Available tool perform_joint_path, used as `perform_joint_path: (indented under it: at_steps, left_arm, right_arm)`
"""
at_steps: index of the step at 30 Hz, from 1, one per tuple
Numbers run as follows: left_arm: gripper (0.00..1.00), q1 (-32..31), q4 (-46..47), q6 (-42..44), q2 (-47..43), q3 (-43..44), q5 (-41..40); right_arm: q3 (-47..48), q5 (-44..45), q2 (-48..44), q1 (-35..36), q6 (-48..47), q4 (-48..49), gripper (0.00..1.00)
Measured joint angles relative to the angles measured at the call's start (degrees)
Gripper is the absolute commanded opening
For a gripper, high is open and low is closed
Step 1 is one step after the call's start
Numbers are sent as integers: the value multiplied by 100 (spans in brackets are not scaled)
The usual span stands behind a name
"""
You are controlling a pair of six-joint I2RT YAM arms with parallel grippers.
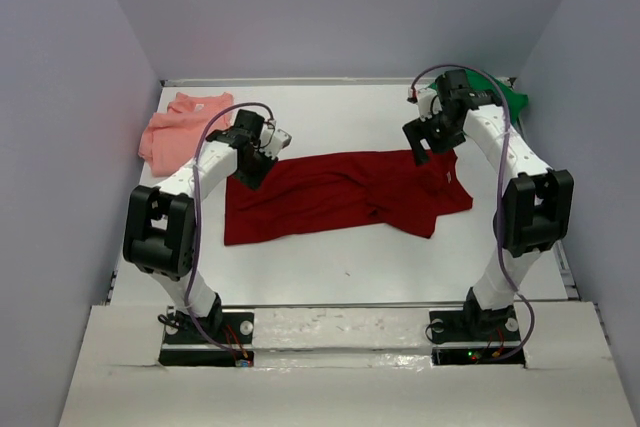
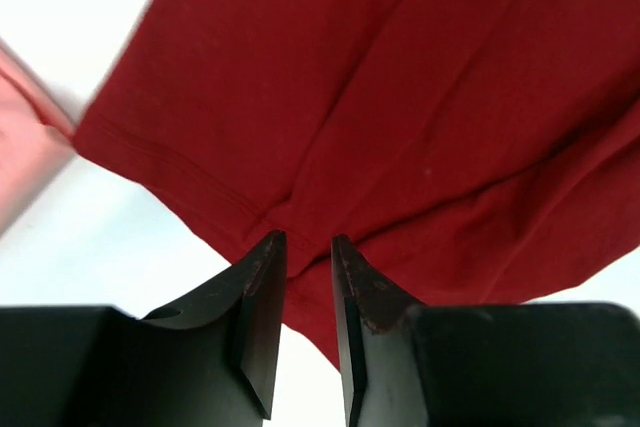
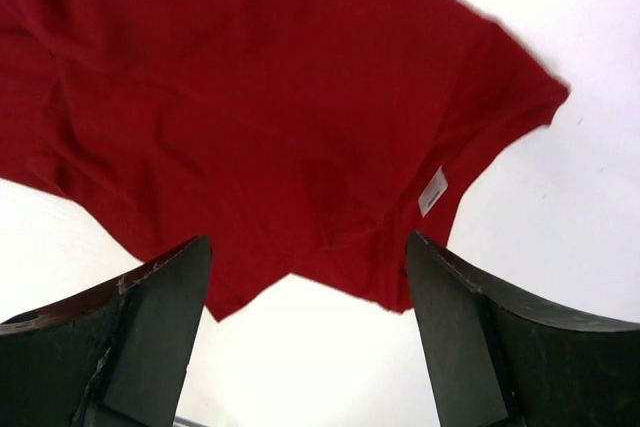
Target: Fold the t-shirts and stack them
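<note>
The dark red t-shirt [image 1: 340, 192] lies spread across the middle of the table, rumpled at its right end. It fills the left wrist view [image 2: 400, 97] and the right wrist view [image 3: 250, 97]. My left gripper [image 1: 256, 157] is at the shirt's far left corner. Its jaws stand a narrow gap apart [image 2: 305, 239] over the hem, with no cloth between them. My right gripper [image 1: 422, 150] hovers over the shirt's far right edge, wide open and empty [image 3: 308, 239]. The salmon pink t-shirt [image 1: 185, 122] lies at the far left. The green t-shirt [image 1: 512, 97] lies at the far right, partly hidden behind the right arm.
A white label [image 3: 432, 190] shows on the red shirt near its right edge. Grey walls close in the white table [image 1: 330, 267] on the left, back and right. An edge of the pink shirt shows in the left wrist view [image 2: 25, 137].
</note>
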Motion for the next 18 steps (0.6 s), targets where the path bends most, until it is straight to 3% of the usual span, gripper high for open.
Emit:
perform_joint_path:
  at_steps: [11, 18]
  left_arm:
    - [38, 28, 199, 553, -243, -839, -496]
    - [37, 175, 376, 815, -308, -1178, -684]
  right_arm:
    - [-1012, 96, -1226, -315, 269, 192, 84]
    - [-1504, 96, -1427, -562, 378, 343, 85]
